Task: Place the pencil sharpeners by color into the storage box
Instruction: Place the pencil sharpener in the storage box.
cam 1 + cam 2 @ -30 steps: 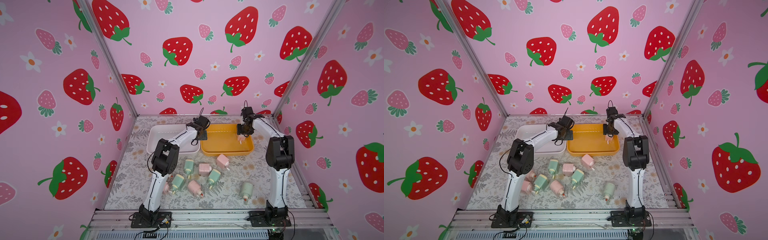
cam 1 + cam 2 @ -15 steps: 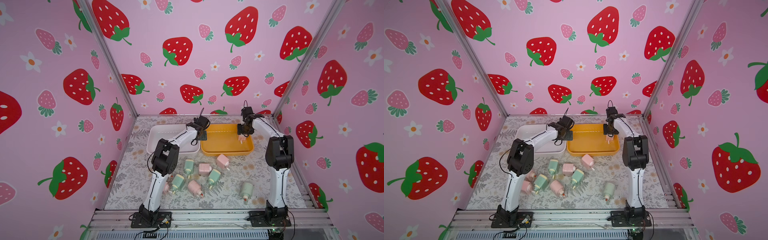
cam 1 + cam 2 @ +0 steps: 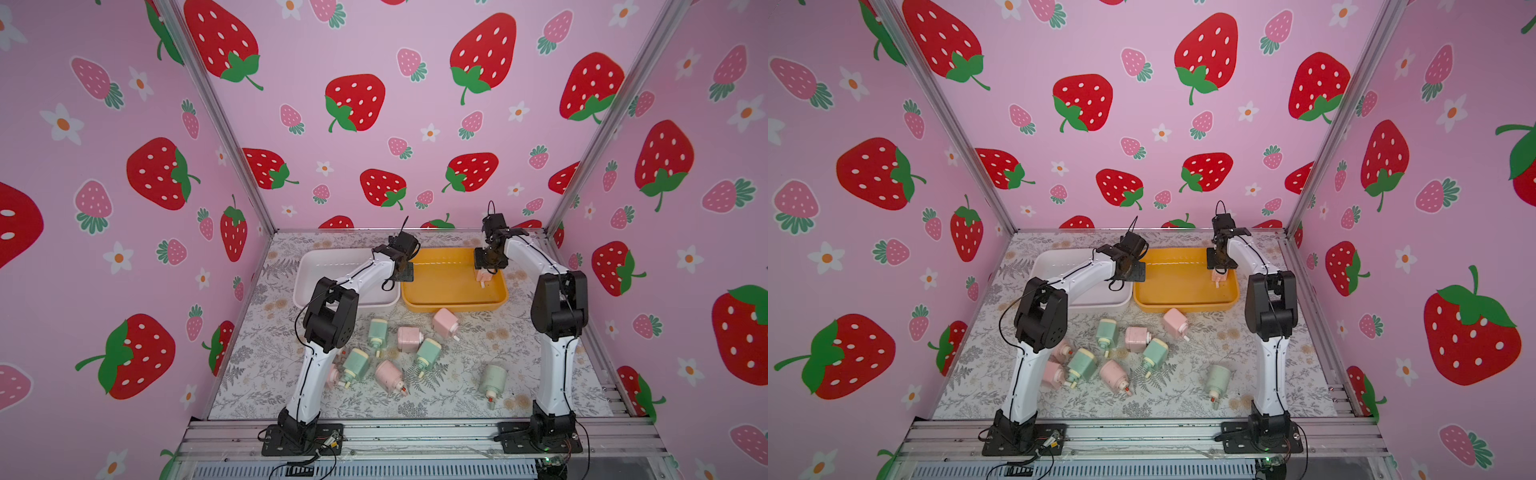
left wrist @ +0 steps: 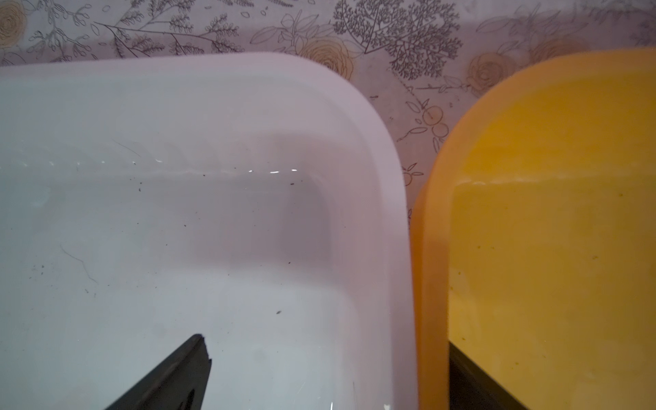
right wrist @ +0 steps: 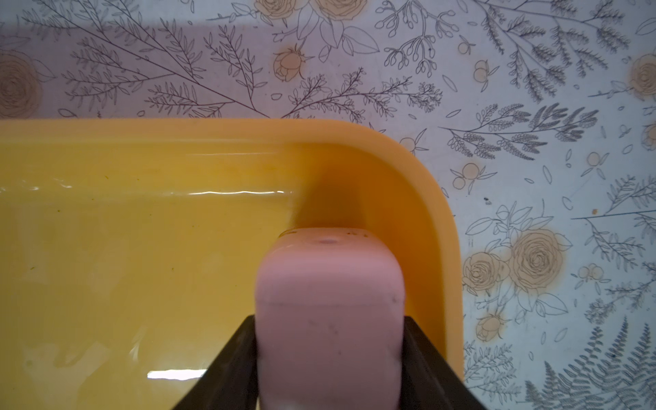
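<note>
My right gripper (image 5: 330,358) is shut on a pale pink pencil sharpener (image 5: 330,301), held low over the far right corner of the yellow storage box (image 5: 440,227); both top views show it there (image 3: 483,277) (image 3: 1219,277). My left gripper (image 4: 326,372) is open and empty, straddling the adjoining rims of the white storage box (image 4: 387,184) and the yellow one, as a top view shows (image 3: 405,270). Several pink and mint green pencil sharpeners lie loose on the floral mat, among them a green one (image 3: 378,330), a pink one (image 3: 444,322) and a green one apart at the right (image 3: 492,380).
The white box (image 3: 332,266) and yellow box (image 3: 453,308) sit side by side at the back of the mat. The left arm's lower link (image 3: 316,374) hides part of a pink sharpener (image 3: 333,375). Strawberry-print walls close three sides; a metal rail (image 3: 415,436) runs along the front.
</note>
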Controlling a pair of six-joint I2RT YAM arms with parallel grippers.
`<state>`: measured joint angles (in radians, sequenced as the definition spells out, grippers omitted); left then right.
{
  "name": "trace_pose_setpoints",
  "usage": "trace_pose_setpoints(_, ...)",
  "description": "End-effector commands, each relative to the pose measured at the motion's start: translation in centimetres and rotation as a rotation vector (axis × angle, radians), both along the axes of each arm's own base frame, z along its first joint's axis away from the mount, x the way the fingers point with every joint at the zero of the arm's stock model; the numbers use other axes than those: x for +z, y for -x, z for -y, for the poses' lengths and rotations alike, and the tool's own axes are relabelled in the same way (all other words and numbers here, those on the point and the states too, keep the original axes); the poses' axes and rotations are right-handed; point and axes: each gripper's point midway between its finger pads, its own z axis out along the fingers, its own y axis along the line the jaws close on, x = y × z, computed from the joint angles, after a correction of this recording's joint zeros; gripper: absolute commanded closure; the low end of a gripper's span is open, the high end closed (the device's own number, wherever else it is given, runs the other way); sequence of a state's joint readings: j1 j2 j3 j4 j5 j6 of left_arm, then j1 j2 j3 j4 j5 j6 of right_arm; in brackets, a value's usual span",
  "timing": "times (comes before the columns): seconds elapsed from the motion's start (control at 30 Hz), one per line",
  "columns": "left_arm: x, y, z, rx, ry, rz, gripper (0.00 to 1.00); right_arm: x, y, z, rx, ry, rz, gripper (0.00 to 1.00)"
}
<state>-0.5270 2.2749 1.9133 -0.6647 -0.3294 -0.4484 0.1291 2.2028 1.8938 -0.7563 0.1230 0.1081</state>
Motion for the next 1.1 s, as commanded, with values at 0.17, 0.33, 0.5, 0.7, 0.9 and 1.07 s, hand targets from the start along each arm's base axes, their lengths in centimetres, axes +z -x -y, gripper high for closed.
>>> trace_pose_setpoints(0.17, -0.6, 0.3, -0.3, -0.009, -0.033, -0.032, 0.00, -1.0, 0.9, 0.8, -0.024, 0.028, -0.027, 0.37)
trace_pose_setpoints(0.33, -0.5, 0.3, -0.3, -0.005, -0.033, -0.037, 0.00, -0.6, 0.8, 0.6, -0.023, 0.020, -0.016, 0.36)
trace_pose_setpoints(0.5, -0.4, 0.5, 0.1, -0.013, -0.019, -0.039, 0.00, -0.4, 0.8, 0.6, -0.026, 0.019, -0.013, 0.36)
trace_pose_setpoints(0.7, 0.0, 0.3, 0.2, -0.013, -0.014, -0.032, 0.00, 0.5, 0.6, 0.6, -0.034, 0.014, 0.015, 0.27)
trace_pose_setpoints(0.9, 0.2, 0.4, 0.3, -0.015, -0.009, -0.031, 0.00, 1.8, 0.4, 0.2, -0.028, -0.007, 0.052, 0.26)
trace_pose_setpoints(1.07, 0.9, 0.4, 0.7, -0.028, 0.017, -0.026, 0.00, 3.4, 0.8, 0.1, -0.021, -0.016, 0.089, 0.00)
